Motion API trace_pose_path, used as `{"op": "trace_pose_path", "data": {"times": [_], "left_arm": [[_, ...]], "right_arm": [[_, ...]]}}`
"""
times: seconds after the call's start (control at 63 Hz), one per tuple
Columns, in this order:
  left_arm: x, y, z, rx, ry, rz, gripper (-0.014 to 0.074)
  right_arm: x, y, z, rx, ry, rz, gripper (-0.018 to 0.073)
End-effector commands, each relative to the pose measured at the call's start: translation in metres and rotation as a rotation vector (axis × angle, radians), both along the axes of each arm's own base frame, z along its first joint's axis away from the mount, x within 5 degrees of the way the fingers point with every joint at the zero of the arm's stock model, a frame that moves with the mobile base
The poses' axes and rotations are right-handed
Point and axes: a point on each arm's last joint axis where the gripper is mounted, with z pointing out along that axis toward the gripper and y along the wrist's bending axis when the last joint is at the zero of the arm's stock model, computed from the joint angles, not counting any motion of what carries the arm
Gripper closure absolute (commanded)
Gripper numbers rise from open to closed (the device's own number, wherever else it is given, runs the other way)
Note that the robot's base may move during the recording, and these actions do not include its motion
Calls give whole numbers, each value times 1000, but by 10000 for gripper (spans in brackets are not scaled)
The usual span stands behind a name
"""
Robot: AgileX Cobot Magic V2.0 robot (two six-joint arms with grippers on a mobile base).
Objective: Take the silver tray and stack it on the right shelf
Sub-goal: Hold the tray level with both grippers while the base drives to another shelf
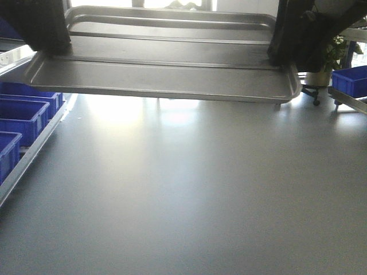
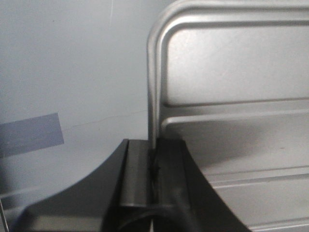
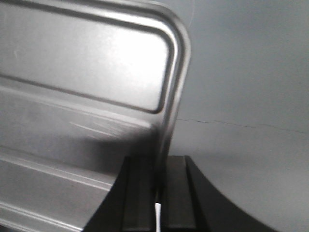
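1. Silver tray [image 1: 166,77], shiny rectangular stainless steel with long ridges, is in the air above the grey floor
2. Black left gripper [image 2: 153,162] pinches its left rim between closed jaws
3. Black right gripper [image 3: 158,169] pinches the right rim the same way

My left gripper [image 2: 154,166] is clamped on the left rim of the tray [image 1: 172,77]; one finger [image 2: 136,183] sits outside the rim, the other inside, with only the thin metal between them; my right gripper [image 3: 157,176] pinches the right rim the same way; on the front camera I see both reach in from the top corners, about level with each other, holding the tray roughly flat.
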Motion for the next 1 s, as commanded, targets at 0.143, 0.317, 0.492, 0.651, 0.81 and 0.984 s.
{"op": "trace_pose_path", "data": {"times": [0.143,0.317,0.492,0.651,0.81,0.984], "left_arm": [[-4,-1,22,-60,-88,-21,691],[-4,-1,22,-60,-88,-21,691],[-4,-1,22,-60,-88,-21,691],[-4,-1,22,-61,-87,-21,691],[-4,-1,22,-61,-87,-21,691],[-4,-1,22,-61,-87,-21,691]], "right_arm": [[-2,0,25,53,-118,29,503],[-2,0,25,53,-118,29,503],[-2,0,25,53,-118,29,503],[-2,0,24,52,-117,29,503],[-2,0,24,52,-117,29,503],[-2,0,24,52,-117,29,503]]}}
